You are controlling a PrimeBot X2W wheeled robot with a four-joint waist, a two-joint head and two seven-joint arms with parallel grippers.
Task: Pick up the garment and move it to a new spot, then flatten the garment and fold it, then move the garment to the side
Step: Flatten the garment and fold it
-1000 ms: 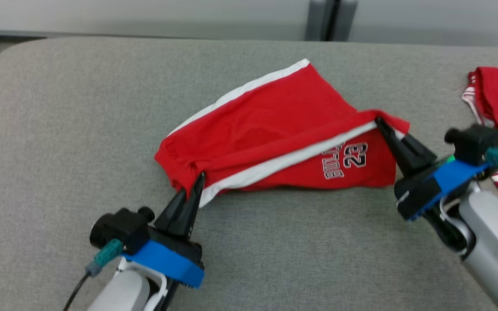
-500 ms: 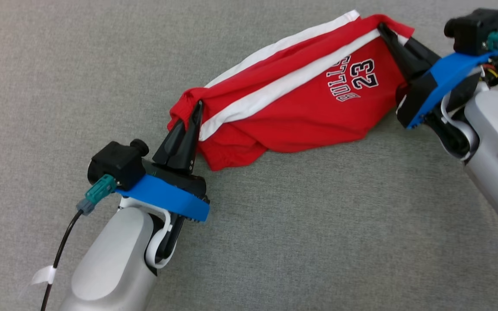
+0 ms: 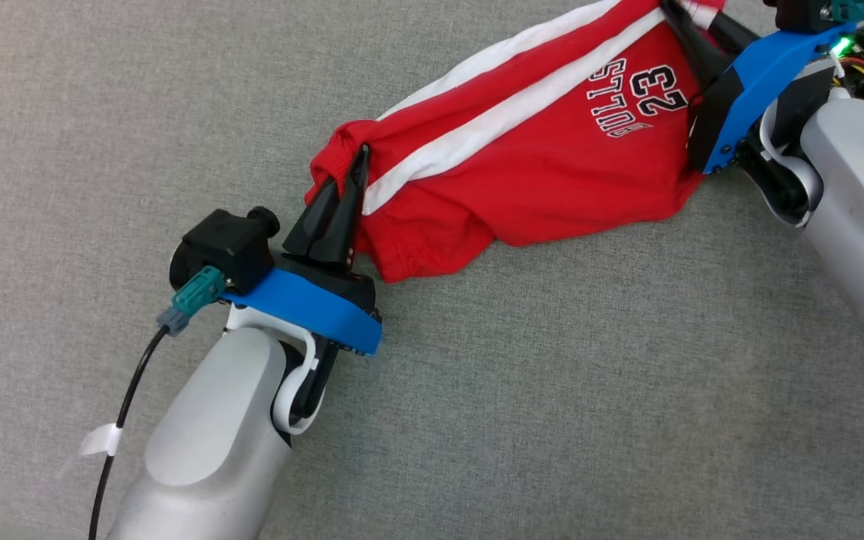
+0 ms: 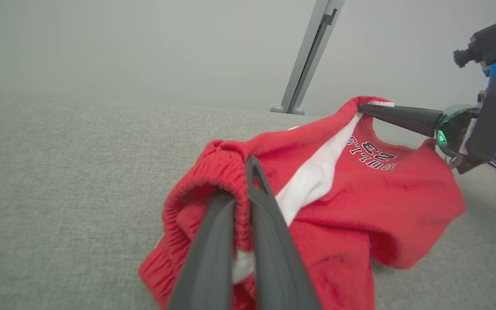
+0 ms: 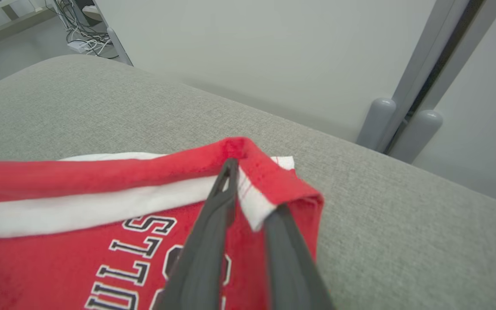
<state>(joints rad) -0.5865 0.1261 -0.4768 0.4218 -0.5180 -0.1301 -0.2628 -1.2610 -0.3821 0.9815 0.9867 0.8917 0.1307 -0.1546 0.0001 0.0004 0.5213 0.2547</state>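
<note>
The garment [image 3: 537, 165] is a pair of red shorts with white side stripes and a "BULLS 23" print. It hangs stretched between my two grippers, its lower fold sagging toward the grey cushion [image 3: 477, 420]. My left gripper [image 3: 358, 159] is shut on the gathered elastic waistband, which bunches around its fingers in the left wrist view [image 4: 239, 185]. My right gripper [image 3: 670, 9], at the head view's top edge, is opening at the hem corner; fabric folds over its fingers in the right wrist view [image 5: 248, 189]. The left wrist view also shows the right gripper's fingers [image 4: 396, 117] at that corner.
A wide grey upholstered surface [image 5: 403, 241] lies under and around the shorts. A grey post [image 4: 308, 56] stands against the pale wall behind it. Cables [image 5: 80, 38] lie on the floor beyond the surface's far corner. A black cable [image 3: 121, 427] runs along my left forearm.
The head camera has tilted down. Both grippers have lowered the shorts, which were already held between them. A second red garment at the right has left the view.
</note>
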